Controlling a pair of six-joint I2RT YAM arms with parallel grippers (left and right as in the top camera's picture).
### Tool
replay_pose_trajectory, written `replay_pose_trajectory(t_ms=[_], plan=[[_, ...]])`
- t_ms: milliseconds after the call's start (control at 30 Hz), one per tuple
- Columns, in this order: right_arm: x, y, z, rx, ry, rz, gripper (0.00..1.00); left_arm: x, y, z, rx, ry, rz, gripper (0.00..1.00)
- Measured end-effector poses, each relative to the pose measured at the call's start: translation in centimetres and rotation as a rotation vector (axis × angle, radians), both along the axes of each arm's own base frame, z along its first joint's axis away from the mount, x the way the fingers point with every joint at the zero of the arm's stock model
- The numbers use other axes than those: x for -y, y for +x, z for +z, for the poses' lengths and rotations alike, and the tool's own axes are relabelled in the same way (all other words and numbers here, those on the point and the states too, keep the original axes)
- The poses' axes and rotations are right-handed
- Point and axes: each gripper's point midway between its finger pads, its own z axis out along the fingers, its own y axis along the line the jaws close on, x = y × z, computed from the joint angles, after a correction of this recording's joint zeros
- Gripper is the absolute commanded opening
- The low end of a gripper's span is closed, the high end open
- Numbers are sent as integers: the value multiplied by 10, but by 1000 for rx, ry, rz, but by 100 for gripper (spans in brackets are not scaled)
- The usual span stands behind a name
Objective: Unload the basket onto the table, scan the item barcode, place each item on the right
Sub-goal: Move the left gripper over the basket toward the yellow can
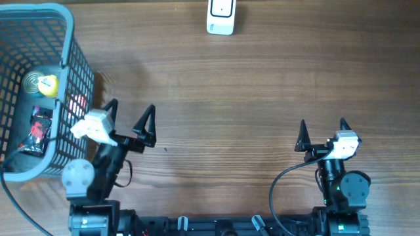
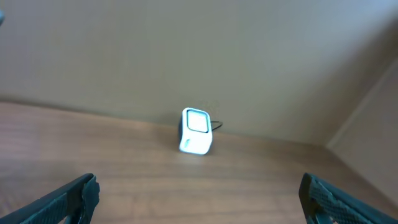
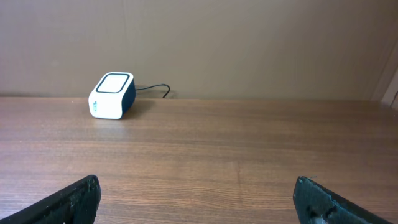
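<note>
Far left: blue basket holding a yellow-lidded tin and dark packet. Beside it, left gripper, jaws wide apart, empty. Rightward, white scanner at the table's far edge, then right gripper, likewise spread and empty.

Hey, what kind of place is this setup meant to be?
Likely a mock shop checkout: a barcode scanner on the wooden table, a mesh shopping basket holding packaged items.
</note>
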Motion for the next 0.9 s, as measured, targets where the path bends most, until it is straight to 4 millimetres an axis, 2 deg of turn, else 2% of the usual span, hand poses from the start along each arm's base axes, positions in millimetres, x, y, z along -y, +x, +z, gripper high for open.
replay_pose_trajectory(t_ms=[200, 267, 333, 433, 733, 800, 900], plan=[[0, 0, 0, 0, 0, 0, 100, 4, 17, 67, 118, 20, -27, 100], [0, 0, 0, 0, 4, 0, 100, 9, 17, 75, 152, 27, -58, 100], [0, 0, 0, -1, 9, 0, 100, 13, 15, 74, 151, 30, -86, 100], [0, 0, 0, -1, 15, 0, 100, 22, 13, 55, 66, 25, -144, 100], [0, 0, 0, -1, 20, 0, 100, 27, 11, 25, -65, 10, -178, 100], [0, 0, 0, -1, 20, 0, 100, 27, 12, 26, -63, 10, -179, 100], [0, 0, 0, -2, 28, -1, 100, 26, 14, 41, -8, -12, -171, 100]])
